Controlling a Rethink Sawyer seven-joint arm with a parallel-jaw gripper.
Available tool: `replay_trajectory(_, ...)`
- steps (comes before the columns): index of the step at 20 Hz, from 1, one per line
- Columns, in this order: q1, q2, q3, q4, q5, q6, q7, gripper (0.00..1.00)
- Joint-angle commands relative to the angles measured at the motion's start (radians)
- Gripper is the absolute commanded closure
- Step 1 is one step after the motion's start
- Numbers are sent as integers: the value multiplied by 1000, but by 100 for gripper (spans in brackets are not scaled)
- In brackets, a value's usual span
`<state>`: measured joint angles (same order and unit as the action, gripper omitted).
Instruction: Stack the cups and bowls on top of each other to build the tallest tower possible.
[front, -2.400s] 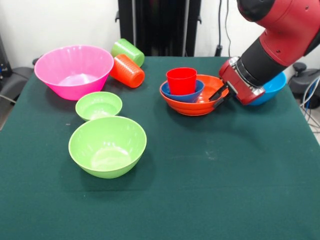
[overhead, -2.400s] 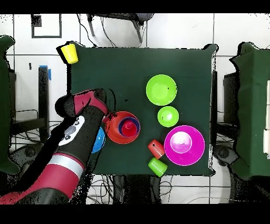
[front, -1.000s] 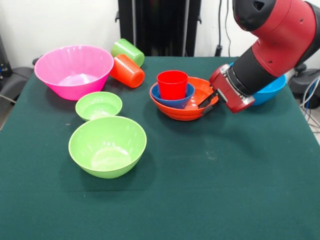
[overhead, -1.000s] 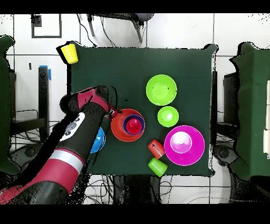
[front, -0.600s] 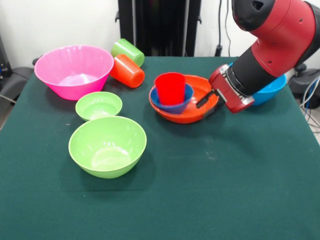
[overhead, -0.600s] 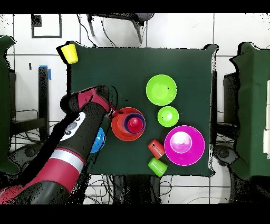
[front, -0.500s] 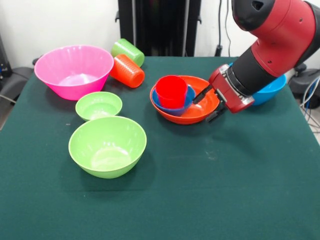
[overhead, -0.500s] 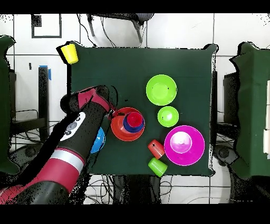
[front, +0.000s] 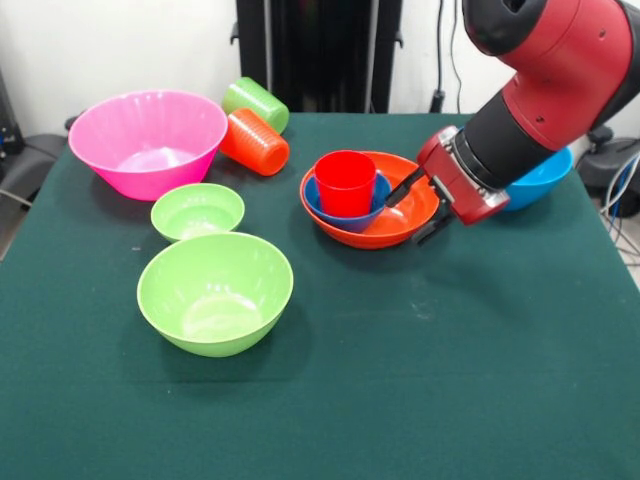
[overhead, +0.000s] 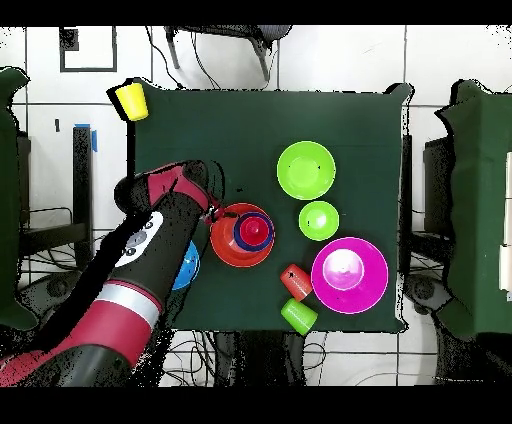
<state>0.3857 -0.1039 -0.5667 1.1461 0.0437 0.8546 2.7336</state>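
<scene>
At the orange bowl's rim: gripper (front: 424, 207), jaws spread, holding nothing.
Tower: red cup (front: 345, 182) in small dark blue bowl (front: 371, 205), inside orange bowl (front: 405, 212).
Left: other bowls and cups loose on table (front: 420, 380).

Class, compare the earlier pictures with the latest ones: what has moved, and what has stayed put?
The gripper dragged the orange bowl, carrying the small dark blue bowl and red cup, leftward in the front view, then opened and released its rim. The other bowls and cups stayed put.
</scene>
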Motion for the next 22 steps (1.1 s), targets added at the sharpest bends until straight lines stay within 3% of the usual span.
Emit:
replay_trajectory(1,-40,-29,98,-25,12,69,20,0)
replay_trajectory(11,-60,-132,163,32,60,157,-13,0)
replay_trajectory(20,-82,-281,208,91,104,315,-60,0)
replay_trajectory(22,-85,-307,208,105,101,312,-72,0)
